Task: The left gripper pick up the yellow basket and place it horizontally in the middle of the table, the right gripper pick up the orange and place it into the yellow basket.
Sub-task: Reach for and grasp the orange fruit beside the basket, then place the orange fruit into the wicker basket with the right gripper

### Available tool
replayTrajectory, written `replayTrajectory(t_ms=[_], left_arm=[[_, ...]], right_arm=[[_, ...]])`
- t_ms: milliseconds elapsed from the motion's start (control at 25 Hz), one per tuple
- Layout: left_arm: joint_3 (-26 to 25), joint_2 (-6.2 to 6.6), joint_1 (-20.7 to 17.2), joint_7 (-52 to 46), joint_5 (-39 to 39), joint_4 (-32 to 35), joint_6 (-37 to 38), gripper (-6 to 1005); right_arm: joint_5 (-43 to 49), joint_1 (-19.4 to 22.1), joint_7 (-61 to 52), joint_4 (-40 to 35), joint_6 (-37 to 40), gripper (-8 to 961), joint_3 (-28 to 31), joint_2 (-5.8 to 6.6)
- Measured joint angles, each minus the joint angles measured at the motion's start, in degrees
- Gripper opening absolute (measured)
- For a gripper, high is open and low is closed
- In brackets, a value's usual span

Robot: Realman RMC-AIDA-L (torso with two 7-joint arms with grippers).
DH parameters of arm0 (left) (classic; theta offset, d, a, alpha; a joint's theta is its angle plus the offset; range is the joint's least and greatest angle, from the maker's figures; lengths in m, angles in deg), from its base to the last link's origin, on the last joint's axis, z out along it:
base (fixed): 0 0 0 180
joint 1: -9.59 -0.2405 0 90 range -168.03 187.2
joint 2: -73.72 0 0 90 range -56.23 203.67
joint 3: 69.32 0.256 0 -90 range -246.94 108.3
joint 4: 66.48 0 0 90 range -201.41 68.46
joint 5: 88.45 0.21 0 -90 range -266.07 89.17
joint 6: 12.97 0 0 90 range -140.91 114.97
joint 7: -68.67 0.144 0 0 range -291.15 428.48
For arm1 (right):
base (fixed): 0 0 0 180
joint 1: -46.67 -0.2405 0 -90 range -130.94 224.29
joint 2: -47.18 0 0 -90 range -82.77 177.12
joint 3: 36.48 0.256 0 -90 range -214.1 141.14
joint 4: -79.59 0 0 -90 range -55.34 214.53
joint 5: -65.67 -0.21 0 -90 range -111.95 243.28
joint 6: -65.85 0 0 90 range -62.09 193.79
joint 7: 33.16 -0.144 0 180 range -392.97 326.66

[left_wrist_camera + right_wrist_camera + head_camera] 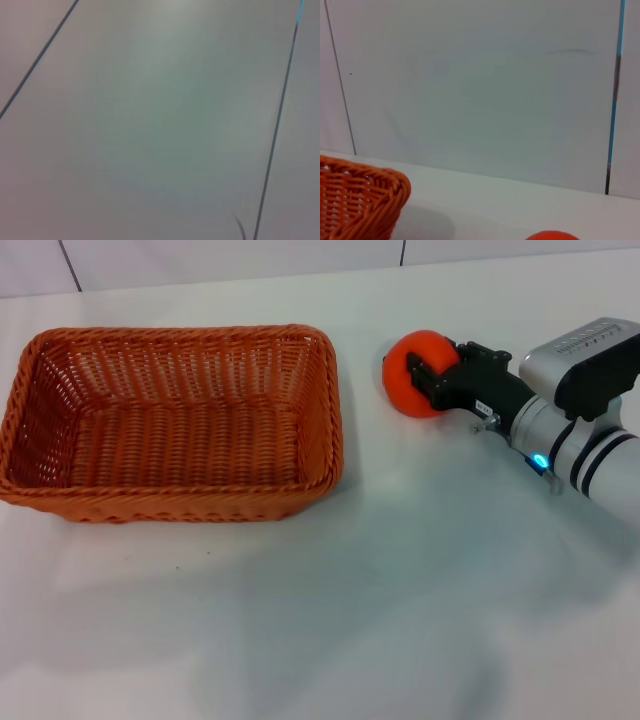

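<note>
The yellow basket (175,425) rests on the table (400,620), long side running left to right, in the left half of the head view. Its right rim edge stands near the orange (418,373) but apart from it, with a strip of bare white tabletop between the two. The basket interior shows only its woven floor and walls.

The right gripper (432,377) reaches in from the right side of the table on its silver and white arm (580,430). Its black fingers (422,370) are clenched on the orange, one finger crossing the front of the fruit. The orange sits at the tip of the claw, directly ahead of the wrist. Whether the fruit touches the tabletop or is held just above it cannot be told.

From the claw, the basket lies toward the robot's left, past the gap. On the near side of the claw and basket, the tabletop runs bare to the front edge of the view. Behind the claw, the table meets a pale panelled wall (480,90) with dark vertical seams.

The right wrist view shows a basket corner (365,200) and the top of the orange (552,236) at the frame's lower edge.

The left gripper does not appear in any view; the left wrist view shows only pale panels.
</note>
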Motion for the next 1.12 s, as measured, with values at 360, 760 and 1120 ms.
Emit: replayTrajectory(t_ms=[360, 760, 1120], left_arm=[[-0.7, 0.00, 0.0, 0.0, 0.0, -0.4, -0.3, 902], [-2.9, -0.03, 0.7, 1.5, -0.2, -3.0, 0.0, 901], [-3.0, -0.03, 0.9, 1.5, -0.2, -3.0, 0.0, 902]], right_arm=[[-0.7, 2.4, -1.3, -1.5, 11.7, 463, 0.8, 0.21], [7.1, 0.8, -12.4, -9.2, 19.1, 374, -0.6, 0.09], [15.6, -4.3, -20.1, -10.7, 18.6, 297, -3.7, -0.14]])
